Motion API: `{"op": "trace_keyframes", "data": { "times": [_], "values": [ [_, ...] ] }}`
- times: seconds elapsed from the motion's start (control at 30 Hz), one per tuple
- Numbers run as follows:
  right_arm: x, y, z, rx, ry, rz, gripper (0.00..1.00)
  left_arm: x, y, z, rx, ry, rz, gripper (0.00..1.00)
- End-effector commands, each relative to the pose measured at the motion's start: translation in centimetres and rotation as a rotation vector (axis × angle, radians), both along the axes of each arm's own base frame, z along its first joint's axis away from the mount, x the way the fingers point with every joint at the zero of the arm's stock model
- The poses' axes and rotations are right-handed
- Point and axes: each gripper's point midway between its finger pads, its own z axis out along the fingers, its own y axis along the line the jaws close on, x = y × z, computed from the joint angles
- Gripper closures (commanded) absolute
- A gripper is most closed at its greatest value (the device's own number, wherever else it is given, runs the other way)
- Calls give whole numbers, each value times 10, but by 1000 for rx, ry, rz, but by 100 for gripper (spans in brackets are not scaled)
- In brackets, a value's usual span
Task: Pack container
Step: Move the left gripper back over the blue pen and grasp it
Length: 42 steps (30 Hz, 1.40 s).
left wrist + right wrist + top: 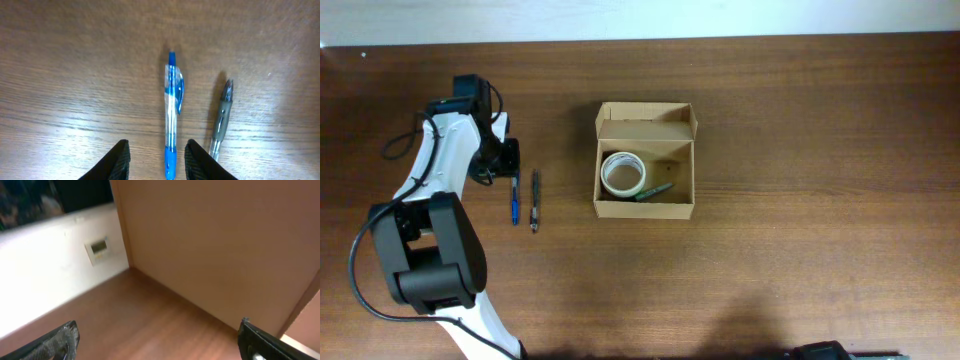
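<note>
- The left hand is spread. Its two dark fingers stand on either side of the near end of a translucent blue plastic pen, and neither finger touches it.
- Just beside that pen, parallel to it and apart, lies a slim grey pen.
- The left wrist view shows the blue pen's clear barrel and the grey pen's dark grip. In the overhead view both pens are only thin strokes beside the hand.
- Only the overhead view shows the small tan cardboard container. It sits near the middle of the brown wooden surface, well apart from the two pens, with its flap lid folded back open.
- Inside it are one white tape roll and one dark marker-like stick, which lies slantwise beside the roll.
- The right hand is spread wide and grips nothing. Its wrist view shows a tan panel, a white wall and a wooden floor.
- Counted: two pens on the surface, one stick and one roll in the one container.
</note>
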Motion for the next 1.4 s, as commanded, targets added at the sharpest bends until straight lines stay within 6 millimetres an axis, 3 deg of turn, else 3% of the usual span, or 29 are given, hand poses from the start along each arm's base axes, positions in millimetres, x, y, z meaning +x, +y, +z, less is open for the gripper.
{"op": "trace_keyframes", "data": {
  "times": [0.0, 0.37, 1.23, 1.37],
  "values": [
    [12, 4, -15, 7, 66, 11, 1, 2, -3, -1, -13, -8, -24, 65],
    [23, 8, -25, 7, 116, 28, 1, 12, -13, -8, -66, -60, -71, 65],
    [25, 11, -26, 18, 116, 54, 1, -31, -18, -63, -80, 28, -37, 66],
    [25, 11, -26, 18, 116, 54, 1, -32, -18, -66, -81, 28, -16, 76]
  ]
}}
